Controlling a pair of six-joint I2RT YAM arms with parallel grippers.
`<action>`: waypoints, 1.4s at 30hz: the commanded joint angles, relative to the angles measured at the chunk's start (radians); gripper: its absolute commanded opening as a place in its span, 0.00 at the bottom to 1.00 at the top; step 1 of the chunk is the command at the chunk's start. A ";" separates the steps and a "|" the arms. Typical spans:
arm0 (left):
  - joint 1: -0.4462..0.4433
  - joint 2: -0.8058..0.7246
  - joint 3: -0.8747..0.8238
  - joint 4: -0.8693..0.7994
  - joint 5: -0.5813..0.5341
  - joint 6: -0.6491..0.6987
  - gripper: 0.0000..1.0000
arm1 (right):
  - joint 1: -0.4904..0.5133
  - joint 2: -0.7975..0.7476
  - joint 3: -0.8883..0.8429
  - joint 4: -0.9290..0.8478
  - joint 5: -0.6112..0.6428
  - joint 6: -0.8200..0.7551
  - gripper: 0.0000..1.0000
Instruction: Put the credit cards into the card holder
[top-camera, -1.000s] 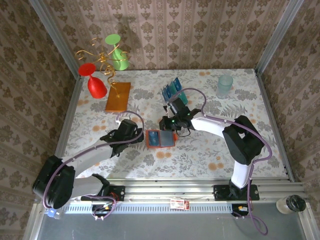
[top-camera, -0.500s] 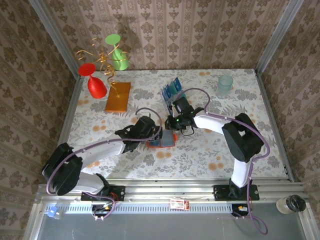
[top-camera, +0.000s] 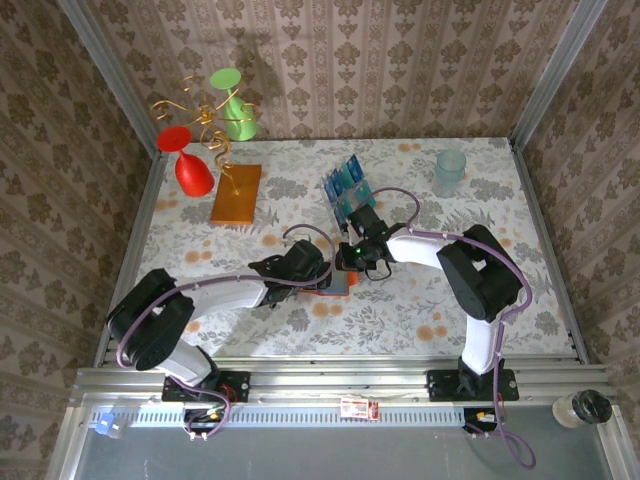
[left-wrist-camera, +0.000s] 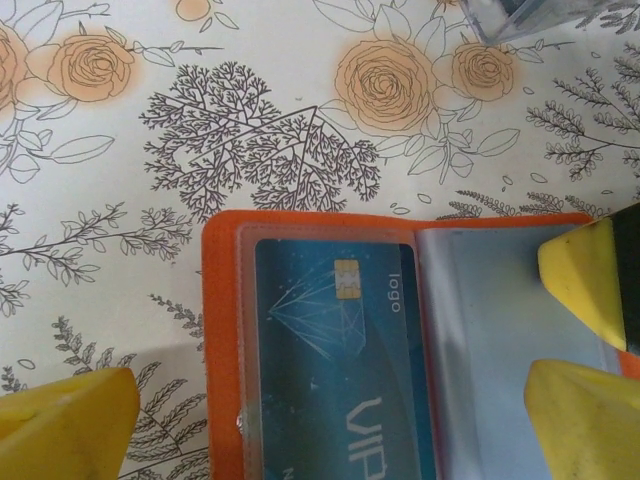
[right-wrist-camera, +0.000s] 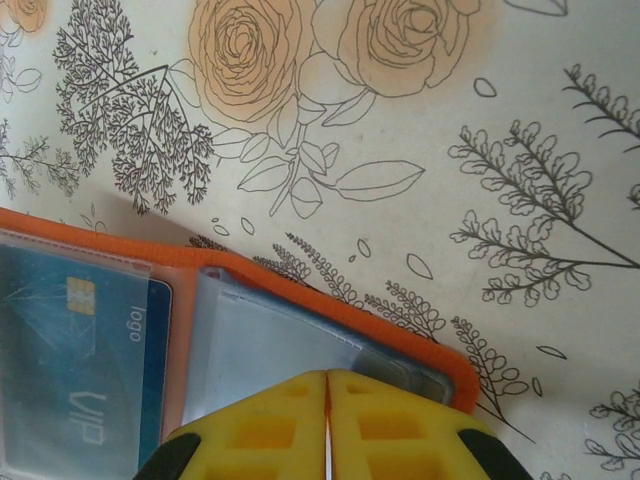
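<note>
My left fingers (left-wrist-camera: 70, 425) have swung in, spread astride the open holder (left-wrist-camera: 225, 300). The right fingers (right-wrist-camera: 290, 420), pressed together, sit over its empty pocket (right-wrist-camera: 290, 340). One card (left-wrist-camera: 330, 340) is already inside, so I judge the next can go in.

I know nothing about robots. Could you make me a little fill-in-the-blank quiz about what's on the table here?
The orange wallet lies ___ on the table. The blue card in its pocket reads ___. The right hand is ___ over the wallet. The left hand is ___.
Missing words: open; VIP; shut; open.
</note>
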 joint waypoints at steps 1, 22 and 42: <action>-0.008 0.018 0.012 0.021 -0.004 0.002 1.00 | 0.021 0.020 -0.017 0.009 -0.021 0.007 0.08; -0.007 0.083 -0.048 0.034 -0.032 0.028 0.98 | 0.028 0.053 0.005 0.035 -0.032 0.049 0.09; -0.007 0.095 -0.115 0.108 -0.029 -0.011 0.85 | 0.016 -0.079 -0.078 0.077 0.009 0.116 0.42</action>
